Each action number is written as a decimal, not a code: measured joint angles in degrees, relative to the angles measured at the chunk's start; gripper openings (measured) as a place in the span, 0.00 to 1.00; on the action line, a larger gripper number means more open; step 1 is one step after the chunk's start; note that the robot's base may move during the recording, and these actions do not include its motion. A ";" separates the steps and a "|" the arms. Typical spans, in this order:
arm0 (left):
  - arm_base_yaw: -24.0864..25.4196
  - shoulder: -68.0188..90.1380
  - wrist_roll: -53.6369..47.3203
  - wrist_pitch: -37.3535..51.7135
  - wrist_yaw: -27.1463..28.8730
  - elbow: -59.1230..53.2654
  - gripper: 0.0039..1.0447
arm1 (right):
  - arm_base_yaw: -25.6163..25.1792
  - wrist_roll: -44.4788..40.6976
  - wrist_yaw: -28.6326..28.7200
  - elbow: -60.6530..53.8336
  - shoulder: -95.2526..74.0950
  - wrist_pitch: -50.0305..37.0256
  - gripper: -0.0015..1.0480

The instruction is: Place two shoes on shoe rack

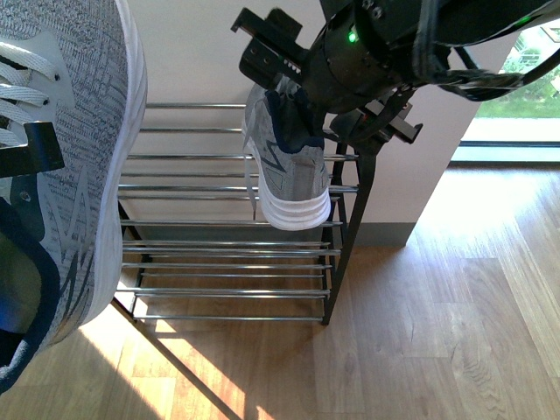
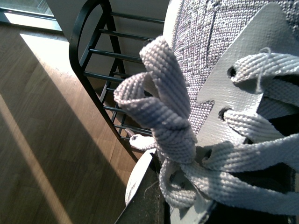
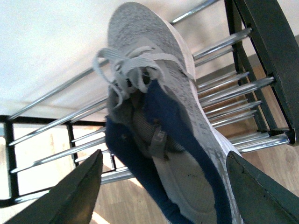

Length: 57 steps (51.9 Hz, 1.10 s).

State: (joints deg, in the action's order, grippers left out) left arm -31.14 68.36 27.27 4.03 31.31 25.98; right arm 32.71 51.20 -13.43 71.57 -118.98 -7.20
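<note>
the first shoe (image 1: pixel 289 166) lies on an upper tier of the shoe rack (image 1: pixel 219 188), toe toward the wall and heel out over the front rods. the right gripper (image 3: pixel 163 156) hangs over its heel with the jaws spread wide, one to each side and, as far as i can see, released. the left gripper (image 1: pixel 22 153) has the second shoe (image 1: pixel 79 175) clenched at the lace area and holds it high, close to the body camera and well clear of the rack.

as i judge it, the right arm should lift away without snagging the navy collar, since that heel looks ready to tip. then i'd lower the second shoe onto the bare rods beside the first. i'd keep its sole flat across several rods before opening, so it cannot drop between them.

count: two shoes, one placed and one in the air; one rack; two grippers. i cannot count the tiers reliably from this angle.
</note>
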 joint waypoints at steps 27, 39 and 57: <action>0.02 0.00 0.00 0.00 0.02 0.00 0.02 | -2.99 -19.85 13.20 -25.35 24.46 -16.06 0.91; 0.02 0.00 0.00 0.00 0.00 0.00 0.02 | -13.00 -25.73 26.10 -38.64 44.48 -13.07 0.91; 0.00 0.00 0.00 0.00 -0.04 0.00 0.02 | -23.89 -35.63 26.60 -48.72 65.46 -15.89 0.84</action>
State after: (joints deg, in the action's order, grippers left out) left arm -31.14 68.36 27.27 4.03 31.27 25.98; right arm 8.82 15.57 13.17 22.85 -53.52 -23.09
